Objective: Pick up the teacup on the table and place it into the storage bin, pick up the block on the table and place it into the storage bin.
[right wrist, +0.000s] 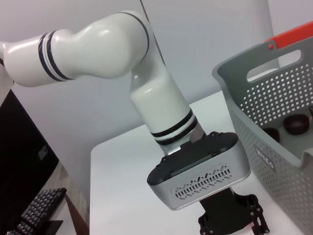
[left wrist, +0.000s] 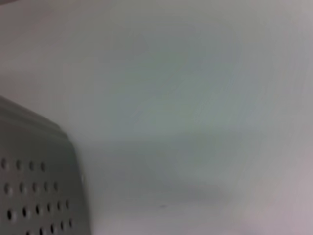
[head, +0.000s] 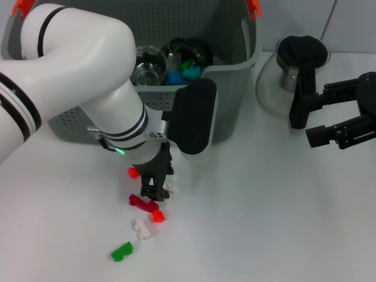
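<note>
A: The left gripper (head: 157, 187) sits low among the blocks, and its fingertips hide whatever lies between them.

B: The storage bin (head: 232, 111)?

A: Far rim cut off, left arm masking its front wall. The left wrist view shows blurred table and part of the bin's wall.

I counted one grey perforated plastic storage bin (head: 232, 88), one round glass pot with black lid (head: 288, 73), and six small plastic blocks on the table: two red (head: 133, 173), two white (head: 143, 228), one green (head: 121, 252), one dark red curved (head: 143, 203).
</note>
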Available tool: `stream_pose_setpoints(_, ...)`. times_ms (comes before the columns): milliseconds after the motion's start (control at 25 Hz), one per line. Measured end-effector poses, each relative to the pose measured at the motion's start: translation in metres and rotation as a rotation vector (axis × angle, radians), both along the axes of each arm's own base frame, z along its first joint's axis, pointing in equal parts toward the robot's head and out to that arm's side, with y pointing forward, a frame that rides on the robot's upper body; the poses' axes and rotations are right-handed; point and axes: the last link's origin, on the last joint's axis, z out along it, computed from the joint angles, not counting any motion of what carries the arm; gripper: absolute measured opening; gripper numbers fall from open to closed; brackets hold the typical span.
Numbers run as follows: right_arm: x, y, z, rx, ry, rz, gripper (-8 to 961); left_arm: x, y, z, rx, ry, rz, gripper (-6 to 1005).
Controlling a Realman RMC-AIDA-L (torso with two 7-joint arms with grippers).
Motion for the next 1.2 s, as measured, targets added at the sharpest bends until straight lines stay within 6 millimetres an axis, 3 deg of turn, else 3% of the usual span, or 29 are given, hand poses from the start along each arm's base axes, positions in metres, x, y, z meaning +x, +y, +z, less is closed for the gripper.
stream_pose_setpoints(320,0.0,-0.0002,0.0003,0.0,0.003,0.0,925,-0.0003,0.0,-0.0002,-0.001,0.001,0.001,416)
stream_pose_setpoints(760,0.0002,0.0,0.0014,0.005,0.008,-0.001,925,0.0001,0.0001,0.0003,-0.004,0.005,0.001,233)
stream_pose_setpoints(1200,0.002,-0.001,0.0019,0.006,0.011,-0.006,925,-0.0009,-0.0001,0.0001,-0.01,0.015,0.006,193)
